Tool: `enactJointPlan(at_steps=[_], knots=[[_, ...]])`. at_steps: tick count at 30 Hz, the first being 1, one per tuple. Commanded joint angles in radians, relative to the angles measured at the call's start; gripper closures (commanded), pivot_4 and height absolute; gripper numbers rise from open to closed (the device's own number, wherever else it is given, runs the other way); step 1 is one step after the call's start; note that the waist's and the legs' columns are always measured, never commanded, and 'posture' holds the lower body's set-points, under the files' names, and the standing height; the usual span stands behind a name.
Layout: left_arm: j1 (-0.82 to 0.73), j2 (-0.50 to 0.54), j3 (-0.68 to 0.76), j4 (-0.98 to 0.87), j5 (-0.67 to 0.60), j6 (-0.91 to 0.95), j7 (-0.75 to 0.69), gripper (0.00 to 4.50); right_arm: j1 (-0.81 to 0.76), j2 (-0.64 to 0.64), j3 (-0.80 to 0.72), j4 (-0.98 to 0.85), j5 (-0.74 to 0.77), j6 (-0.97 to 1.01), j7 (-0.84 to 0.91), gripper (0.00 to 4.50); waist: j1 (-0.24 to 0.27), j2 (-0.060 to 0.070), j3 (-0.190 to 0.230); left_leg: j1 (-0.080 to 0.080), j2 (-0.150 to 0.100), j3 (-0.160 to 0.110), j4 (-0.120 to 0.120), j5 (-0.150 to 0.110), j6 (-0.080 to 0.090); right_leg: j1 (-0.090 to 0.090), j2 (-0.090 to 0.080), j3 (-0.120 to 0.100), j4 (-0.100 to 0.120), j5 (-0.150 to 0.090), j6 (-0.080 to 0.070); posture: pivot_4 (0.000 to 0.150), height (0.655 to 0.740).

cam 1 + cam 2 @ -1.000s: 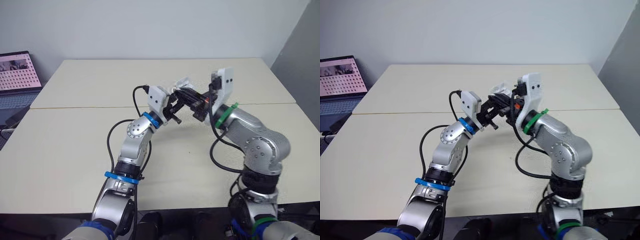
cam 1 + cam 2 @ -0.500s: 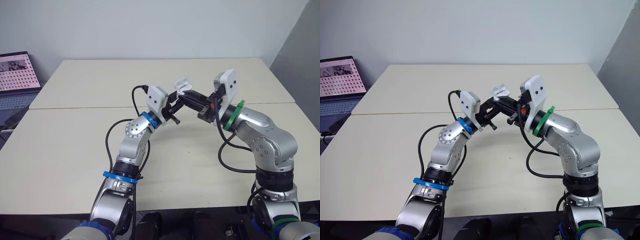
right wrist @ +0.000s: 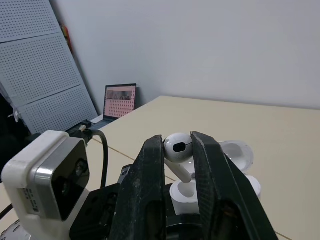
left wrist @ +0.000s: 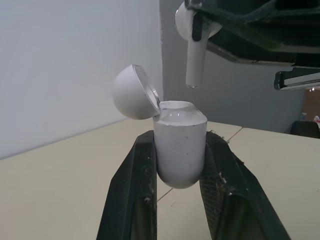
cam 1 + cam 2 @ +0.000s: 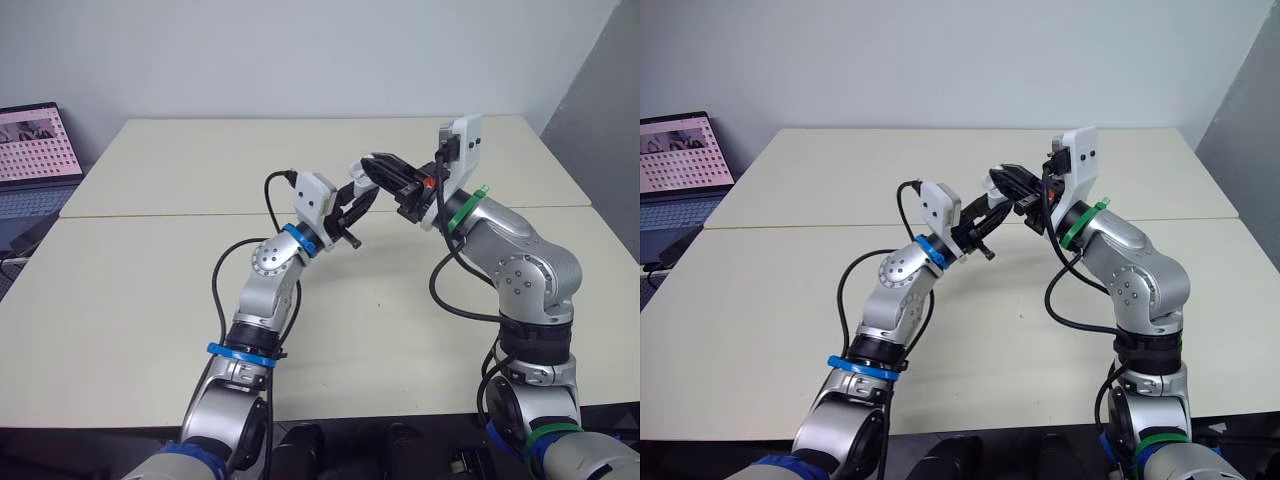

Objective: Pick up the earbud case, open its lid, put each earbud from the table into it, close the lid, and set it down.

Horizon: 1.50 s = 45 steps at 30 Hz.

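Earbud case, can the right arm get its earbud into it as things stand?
Probably yes: the lid is swung back, and the earbud in the right fingers hangs just above the open earbud case, nothing between them.

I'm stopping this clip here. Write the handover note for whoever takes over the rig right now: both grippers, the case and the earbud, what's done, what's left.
Left gripper: shut on the case, held upright above the table, with the lid hinged open.
Right gripper: shut on an earbud, stem pointing down, just above the case opening and not yet in it.
Done: case picked up, lid opened, this earbud lifted.
Left: lower the earbud into its socket and release, close the lid, set the case down.
I cannot tell whether another earbud is already inside, so check before closing.
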Motion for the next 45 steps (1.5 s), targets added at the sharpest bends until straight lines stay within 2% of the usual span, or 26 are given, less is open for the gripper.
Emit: enactJointPlan(at_steps=[1, 27, 33, 39, 45], knots=[[-0.029, -0.006, 0.007, -0.030, -0.014, -0.019, -0.004, 3.75, -0.022, -0.005, -0.002, -0.008, 0.010, -0.026, -0.005, 4.11, 0.000, 0.000, 0.000, 0.000, 0.000, 0.000, 0.000, 0.000, 0.000, 0.000, 0.000, 0.000, 0.000, 0.000, 0.000, 0.150, 0.7400], [-0.024, -0.002, 0.008, -0.050, -0.029, -0.005, -0.012, 3.75, 0.005, -0.021, 0.060, 0.032, -0.045, -0.070, -0.011, 4.11, 0.000, 0.000, 0.000, 0.000, 0.000, 0.000, 0.000, 0.000, 0.000, 0.000, 0.000, 0.000, 0.000, 0.000, 0.000, 0.150, 0.7400], [-0.025, -0.004, 0.009, -0.051, -0.029, -0.004, -0.014, 3.75, 0.010, -0.031, 0.063, 0.029, -0.050, -0.074, -0.009, 2.02, 0.000, 0.000, 0.000, 0.000, 0.000, 0.000, 0.000, 0.000, 0.000, 0.000, 0.000, 0.000, 0.000, 0.000, 0.000, 0.150, 0.7400], [-0.024, -0.007, 0.013, -0.048, -0.031, 0.000, -0.009, 3.75, -0.005, -0.025, 0.036, 0.021, -0.023, -0.087, -0.008, 2.02, 0.000, 0.000, 0.000, 0.000, 0.000, 0.000, 0.000, 0.000, 0.000, 0.000, 0.000, 0.000, 0.000, 0.000, 0.000, 0.150, 0.7400], [0.003, 0.017, 0.030, -0.048, -0.042, 0.028, -0.006, 3.75, -0.075, -0.060, -0.127, -0.042, 0.152, -0.028, -0.024, 2.02, 0.000, 0.000, 0.000, 0.000, 0.000, 0.000, 0.001, 0.000, 0.000, 0.000, 0.000, 0.000, 0.000, 0.000, 0.000, 0.150, 0.7400]])
